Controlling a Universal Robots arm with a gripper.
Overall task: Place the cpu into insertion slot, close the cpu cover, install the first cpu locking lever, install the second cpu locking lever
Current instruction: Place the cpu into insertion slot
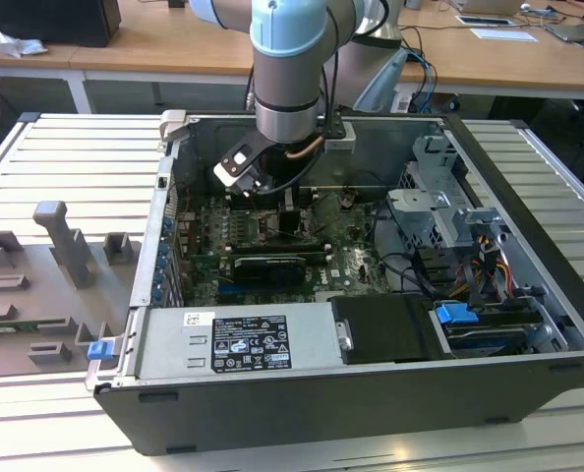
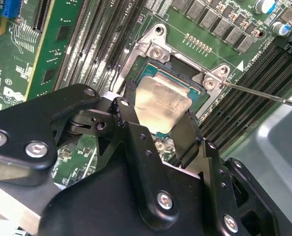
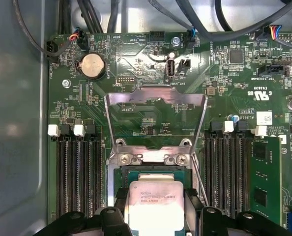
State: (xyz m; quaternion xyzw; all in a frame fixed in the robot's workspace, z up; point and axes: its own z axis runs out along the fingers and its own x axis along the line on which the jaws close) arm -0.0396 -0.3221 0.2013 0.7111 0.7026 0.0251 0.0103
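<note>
The end effector (image 2: 160, 112) is clamped on the cpu (image 2: 161, 101), with its fingers (image 2: 128, 105) against two opposite edges. It holds the chip over the insertion slot (image 3: 151, 170). Just beyond, the cpu cover (image 3: 156, 96) is swung open over the motherboard (image 3: 136, 54), inside the computer case (image 1: 390, 393) on the worktop (image 1: 66, 157).

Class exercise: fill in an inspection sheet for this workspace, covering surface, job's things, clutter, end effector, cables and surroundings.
Surface: slatted table bearing an open computer case; motherboard exposed.
Job's things: cpu over the socket; cpu cover swung open.
Clutter: grey fixture blocks at the exterior view's left.
End effector: end effector shut on the cpu.
Cables: black cables by the motherboard's edge; coloured wires by the drive bay.
Surroundings: wooden desks behind.
</note>
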